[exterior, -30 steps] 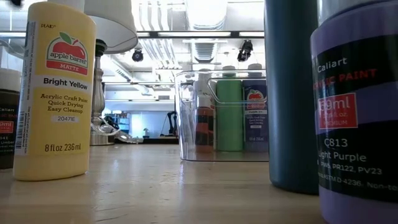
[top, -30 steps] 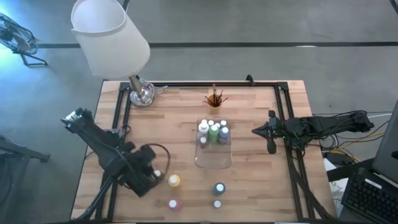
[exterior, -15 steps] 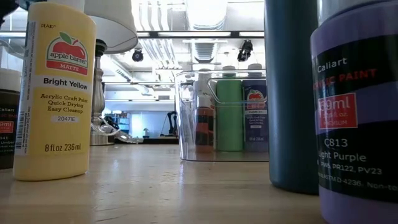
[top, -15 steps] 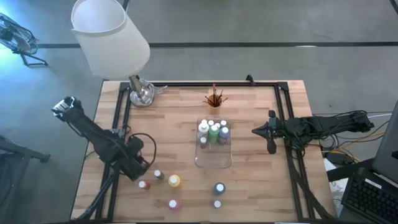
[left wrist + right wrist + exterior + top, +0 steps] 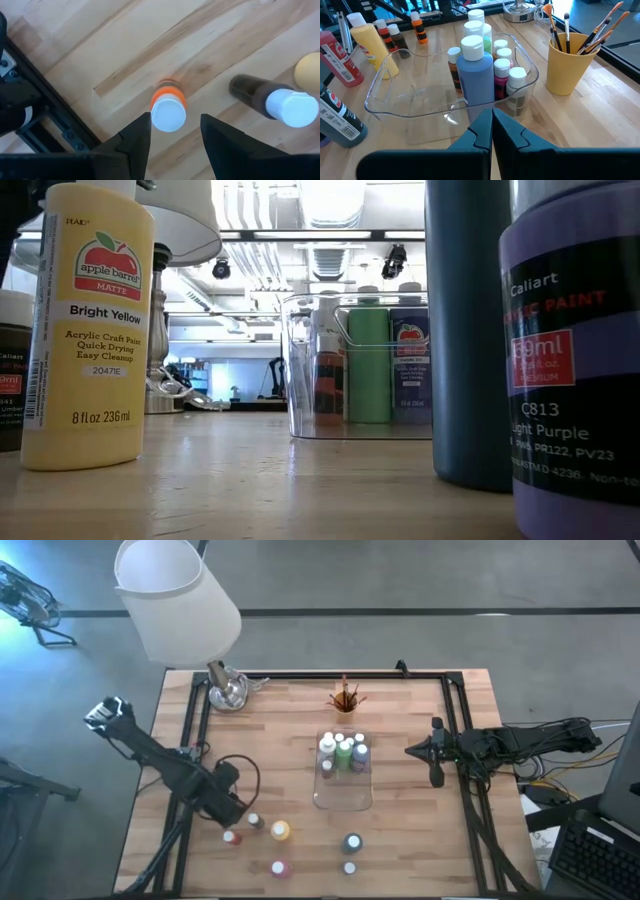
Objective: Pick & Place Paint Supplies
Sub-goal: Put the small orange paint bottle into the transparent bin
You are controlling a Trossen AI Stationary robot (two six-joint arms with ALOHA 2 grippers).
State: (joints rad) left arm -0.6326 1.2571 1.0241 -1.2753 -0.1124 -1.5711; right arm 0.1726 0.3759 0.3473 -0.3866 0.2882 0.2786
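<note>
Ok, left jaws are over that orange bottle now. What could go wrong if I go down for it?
1. The left gripper has its jaws open just above the orange bottle, which sits toward one finger rather than centred; closing could tip it.
2. The brown bottle stands close beside it, with the yellow bottle just past that. A jaw coming down could knock either.
3. The right gripper, shut, waits beside the clear tray; it could crowd the drop-off.
</note>
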